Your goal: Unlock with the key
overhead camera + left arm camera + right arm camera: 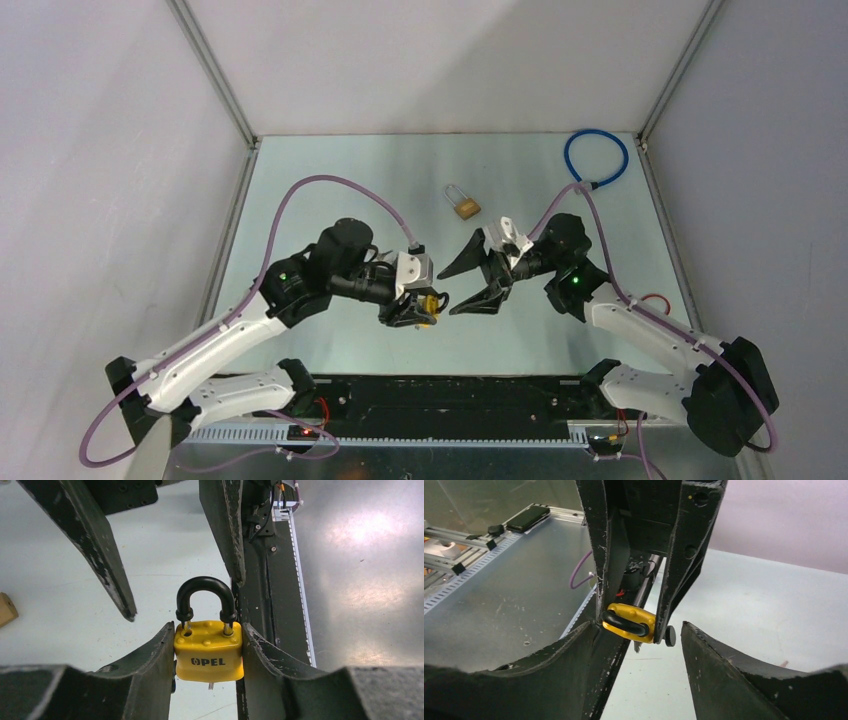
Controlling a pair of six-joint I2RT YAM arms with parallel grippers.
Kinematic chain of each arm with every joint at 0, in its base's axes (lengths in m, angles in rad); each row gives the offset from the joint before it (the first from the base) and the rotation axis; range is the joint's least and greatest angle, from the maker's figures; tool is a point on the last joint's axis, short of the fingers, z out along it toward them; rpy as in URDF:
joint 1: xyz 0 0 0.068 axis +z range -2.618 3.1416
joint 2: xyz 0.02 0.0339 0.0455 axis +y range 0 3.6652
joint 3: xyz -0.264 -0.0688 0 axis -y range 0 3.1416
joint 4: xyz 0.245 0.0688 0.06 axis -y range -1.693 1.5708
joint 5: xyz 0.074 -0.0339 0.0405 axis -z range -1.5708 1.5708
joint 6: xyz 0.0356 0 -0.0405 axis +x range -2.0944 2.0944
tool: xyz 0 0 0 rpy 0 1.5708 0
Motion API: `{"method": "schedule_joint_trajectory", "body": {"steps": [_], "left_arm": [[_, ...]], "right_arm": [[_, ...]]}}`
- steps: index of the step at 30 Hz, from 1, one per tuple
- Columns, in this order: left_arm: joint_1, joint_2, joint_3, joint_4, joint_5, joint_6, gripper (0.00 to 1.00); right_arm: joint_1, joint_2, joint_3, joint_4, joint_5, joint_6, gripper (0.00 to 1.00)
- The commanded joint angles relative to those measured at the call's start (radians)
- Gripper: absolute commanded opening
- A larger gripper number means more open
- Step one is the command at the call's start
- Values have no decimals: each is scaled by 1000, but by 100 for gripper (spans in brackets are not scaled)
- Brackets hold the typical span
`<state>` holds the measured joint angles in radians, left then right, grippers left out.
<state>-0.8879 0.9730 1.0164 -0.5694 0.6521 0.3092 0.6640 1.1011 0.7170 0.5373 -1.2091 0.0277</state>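
Left gripper (pixel 425 310) is holding the yellow padlock (pixel 208 655) by the two sides of its body, above the near middle of the surface (pixel 330 190), with its jaws closed partway onto it. The black shackle (pixel 206 595) is pointing toward the right gripper (pixel 447 294), only one leg entering the body. Right gripper is standing wide and holding nothing, its fingers (pixel 107 555) flanking the shackle end; cannot tell whether the closer one is touching. A small metal stub (pixel 210 685) is sticking out under the body; cannot tell whether it is the key. A second, brass padlock (pixel 465 205) is lying on the surface farther back, apart from both grippers. A blue cable loop (pixel 595 158) is lying at the far right corner.
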Motion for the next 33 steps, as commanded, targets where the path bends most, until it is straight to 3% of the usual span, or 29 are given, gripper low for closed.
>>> {"method": "schedule_joint_trajectory", "body": {"steps": [1,4,10,17,23,27,29,33], "left_arm": [[4,2,74,48,52,26,0],[7,11,77,48,42,25,0],[16,21,91,48,14,22,0],[18,23,99,52,-203,-2,0],[-5,66,108,91,-549,-86,0],[-64,144,112,106,-977,-118,0],[-88,193,121,106,-1123,-137,0],[-121,267,141,107,-1274,-176,0]], "right_arm": [[20,11,37,91,-55,51,65],[31,10,36,92,-63,53,57],[31,2,37,36,-40,28,28],[19,-16,37,-21,71,75,2],[15,-26,38,-55,298,246,0],[16,-34,44,-124,472,391,0],[20,-29,52,-181,544,454,0],[38,-11,54,-250,651,534,0]]}}
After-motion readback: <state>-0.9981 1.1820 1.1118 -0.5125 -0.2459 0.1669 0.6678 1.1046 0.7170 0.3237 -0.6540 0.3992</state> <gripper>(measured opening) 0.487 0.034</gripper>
